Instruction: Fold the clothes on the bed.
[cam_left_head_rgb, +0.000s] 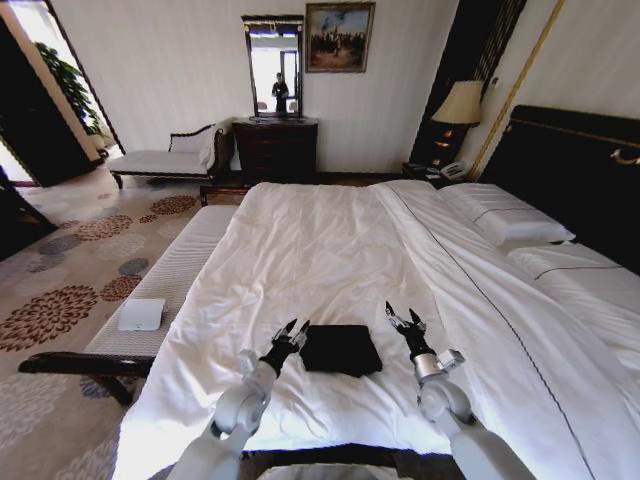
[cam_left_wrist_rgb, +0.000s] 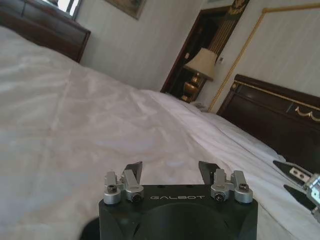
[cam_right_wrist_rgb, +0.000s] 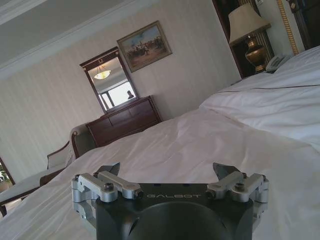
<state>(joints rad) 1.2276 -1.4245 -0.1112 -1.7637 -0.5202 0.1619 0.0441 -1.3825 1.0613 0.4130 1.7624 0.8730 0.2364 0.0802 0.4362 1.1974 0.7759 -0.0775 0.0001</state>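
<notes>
Your black T-shirt (cam_left_head_rgb: 341, 350) already lies as a compact folded rectangle on the bed (cam_left_head_rgb: 330, 250), between the left claw (cam_left_head_rgb: 291, 331) and right claw (cam_left_head_rgb: 405, 320) — both spread, holding nothing. It's limp, light cloth — pinch edges or corners, not the middle

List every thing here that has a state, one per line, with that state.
T-shirt: folded into a compact dark rectangle, lying flat on the bed, held by nothing.
Bed: made, white sheet spread but wrinkled.
Left end effector: open, beside the T-shirt's left edge.
Right end effector: open, just right of the T-shirt, clear of it.
Lamp: standing upright by the headboard; cannot tell whether it is lit.
</notes>
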